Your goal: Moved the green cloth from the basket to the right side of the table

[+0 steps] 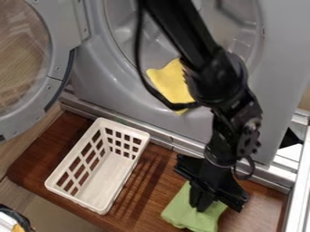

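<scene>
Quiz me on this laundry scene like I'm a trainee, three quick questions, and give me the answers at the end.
1. True or false: in the picture, the white basket stands to the right of the gripper.
2. What colour is the cloth at the machine's round opening? a) blue, b) yellow, c) red
3. In a few words: what is the gripper down at, above the wooden table?

Key: 1. False; 2. b; 3. The green cloth.

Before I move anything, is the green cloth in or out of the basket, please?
Out: the green cloth lies on the wooden table, right of the basket, under the gripper.
</scene>
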`<state>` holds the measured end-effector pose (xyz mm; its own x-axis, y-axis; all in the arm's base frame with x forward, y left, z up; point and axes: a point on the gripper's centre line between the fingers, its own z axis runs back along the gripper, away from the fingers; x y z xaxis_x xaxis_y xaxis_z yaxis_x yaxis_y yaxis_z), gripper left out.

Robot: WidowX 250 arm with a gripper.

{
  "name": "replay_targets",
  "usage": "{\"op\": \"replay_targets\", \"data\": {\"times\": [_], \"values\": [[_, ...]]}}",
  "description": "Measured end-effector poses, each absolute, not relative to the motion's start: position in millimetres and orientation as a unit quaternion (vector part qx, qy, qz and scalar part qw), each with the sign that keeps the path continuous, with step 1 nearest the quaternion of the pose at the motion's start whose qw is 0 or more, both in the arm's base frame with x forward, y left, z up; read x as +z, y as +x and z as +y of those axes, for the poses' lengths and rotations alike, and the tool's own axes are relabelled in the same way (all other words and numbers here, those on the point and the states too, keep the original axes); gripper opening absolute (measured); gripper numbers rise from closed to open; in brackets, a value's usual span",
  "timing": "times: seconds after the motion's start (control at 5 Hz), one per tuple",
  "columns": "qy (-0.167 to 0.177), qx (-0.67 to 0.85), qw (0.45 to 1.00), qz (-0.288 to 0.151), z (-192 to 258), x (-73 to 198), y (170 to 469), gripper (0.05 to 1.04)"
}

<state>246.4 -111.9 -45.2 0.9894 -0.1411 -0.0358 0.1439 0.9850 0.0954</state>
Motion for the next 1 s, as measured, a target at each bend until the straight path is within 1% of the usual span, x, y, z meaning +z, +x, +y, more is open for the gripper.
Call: {"op": "replay_targets", "data": {"times": [0.2, 0.4, 0.6, 0.8, 1.0], "values": [[0.015, -0.067, 0.998, 0.008, -124, -59, 251, 0.076], [-0.006, -0.060, 0.998, 0.006, -123, -58, 260, 0.225], [0.009, -0.061, 0.998, 0.019, -117, -58, 256, 0.478], [0.007, -0.063, 0.998, 0.029, -116, -58, 253, 0.790], [0.007, -0.074, 0.997, 0.027, -114, -49, 253, 1.003]]}}
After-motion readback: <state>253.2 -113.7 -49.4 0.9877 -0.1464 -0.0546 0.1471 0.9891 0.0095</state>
